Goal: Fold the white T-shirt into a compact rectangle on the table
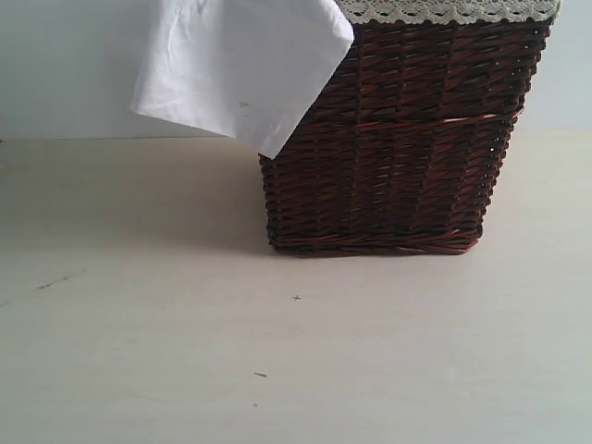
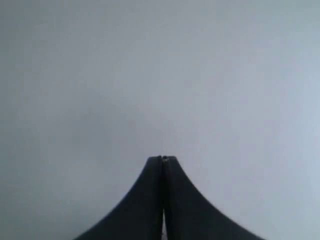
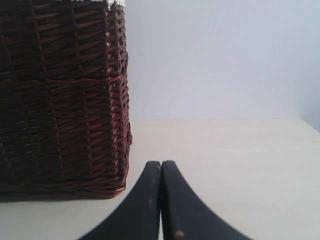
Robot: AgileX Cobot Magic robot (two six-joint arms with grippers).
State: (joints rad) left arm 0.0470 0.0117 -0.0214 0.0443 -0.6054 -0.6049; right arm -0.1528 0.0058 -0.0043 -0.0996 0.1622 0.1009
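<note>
The white T-shirt [image 1: 236,69] hangs over the left side of a dark brown wicker basket [image 1: 398,148], one corner drooping down the basket's wall above the pale beige table [image 1: 185,351]. Its lettering and tag do not show. Neither gripper appears in the exterior view. In the left wrist view my left gripper [image 2: 162,159] is shut with nothing between its black fingers, facing only a blank grey-white wall. In the right wrist view my right gripper [image 3: 161,163] is also shut and empty, well above the table [image 3: 235,170] and just beside the basket's [image 3: 60,100] corner.
The basket stands at the back middle of the table, with cream lace trim [image 1: 444,9] along its rim. A pale wall [image 1: 55,74] rises behind. A few small dark scuffs [image 1: 260,375] mark the table in front.
</note>
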